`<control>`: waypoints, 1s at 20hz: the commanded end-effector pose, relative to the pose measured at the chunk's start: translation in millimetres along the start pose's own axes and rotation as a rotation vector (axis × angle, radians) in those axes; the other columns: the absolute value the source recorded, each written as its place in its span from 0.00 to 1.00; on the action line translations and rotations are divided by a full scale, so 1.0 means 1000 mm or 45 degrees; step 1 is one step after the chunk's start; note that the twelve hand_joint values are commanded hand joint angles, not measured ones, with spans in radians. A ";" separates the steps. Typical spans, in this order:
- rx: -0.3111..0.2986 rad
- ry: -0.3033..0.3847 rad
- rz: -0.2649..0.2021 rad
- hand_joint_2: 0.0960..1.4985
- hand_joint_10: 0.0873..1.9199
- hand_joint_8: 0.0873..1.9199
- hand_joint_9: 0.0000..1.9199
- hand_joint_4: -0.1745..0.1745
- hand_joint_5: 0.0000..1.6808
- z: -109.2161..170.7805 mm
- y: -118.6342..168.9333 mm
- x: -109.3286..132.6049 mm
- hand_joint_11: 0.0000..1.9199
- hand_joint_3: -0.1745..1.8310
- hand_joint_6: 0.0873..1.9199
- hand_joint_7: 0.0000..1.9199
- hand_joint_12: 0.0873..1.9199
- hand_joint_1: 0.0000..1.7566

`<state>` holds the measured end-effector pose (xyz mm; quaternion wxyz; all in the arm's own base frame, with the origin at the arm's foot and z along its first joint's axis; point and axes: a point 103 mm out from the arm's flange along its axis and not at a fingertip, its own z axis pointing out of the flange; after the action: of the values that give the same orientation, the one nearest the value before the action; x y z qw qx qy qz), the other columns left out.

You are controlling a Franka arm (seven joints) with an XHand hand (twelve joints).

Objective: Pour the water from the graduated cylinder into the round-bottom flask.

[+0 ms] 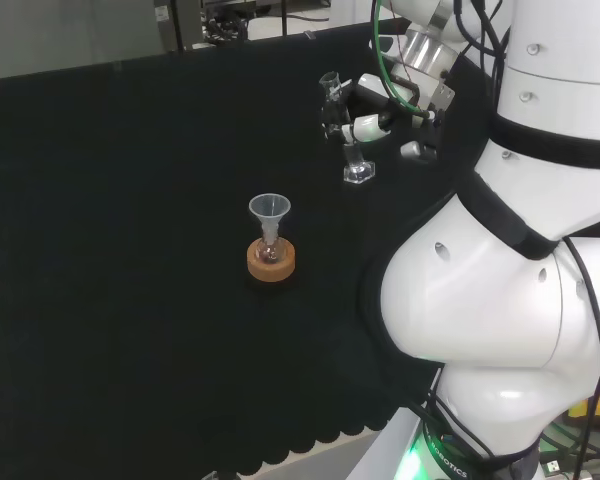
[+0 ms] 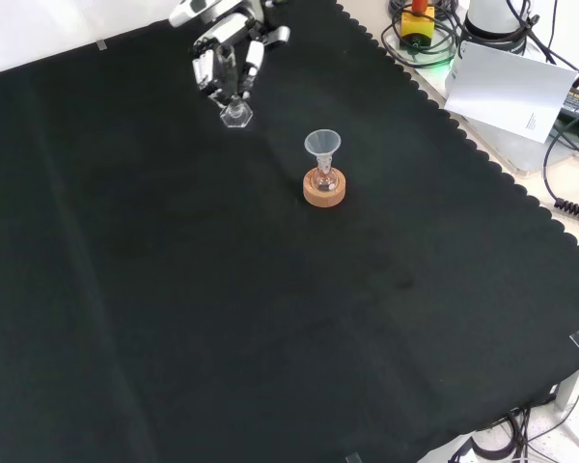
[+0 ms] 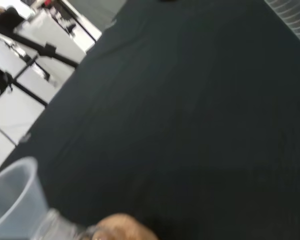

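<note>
A clear graduated cylinder with a six-sided foot stands slightly tilted at the far side of the black cloth. The black and white hand has its fingers curled round the cylinder's tube. Whether the foot touches the cloth I cannot tell, nor how much water is inside. A small round-bottom flask sits on a cork ring with a clear funnel in its neck, apart from the hand. In the wrist view the funnel and cork ring loom close.
The arm's white links stand at the right of the head view. Beyond the cloth's scalloped edge in the front view lie a white sheet, cables and a yellow box with a red button.
</note>
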<state>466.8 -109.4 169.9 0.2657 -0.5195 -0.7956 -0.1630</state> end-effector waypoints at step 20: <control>0.680 -0.533 0.127 0.74 0.04 0.52 0.68 0.00 0.56 0.045 -0.064 0.059 0.59 0.09 0.53 0.51 0.39 0.71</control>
<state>390.7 -68.5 197.3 0.2378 -0.4971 -0.8339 0.0303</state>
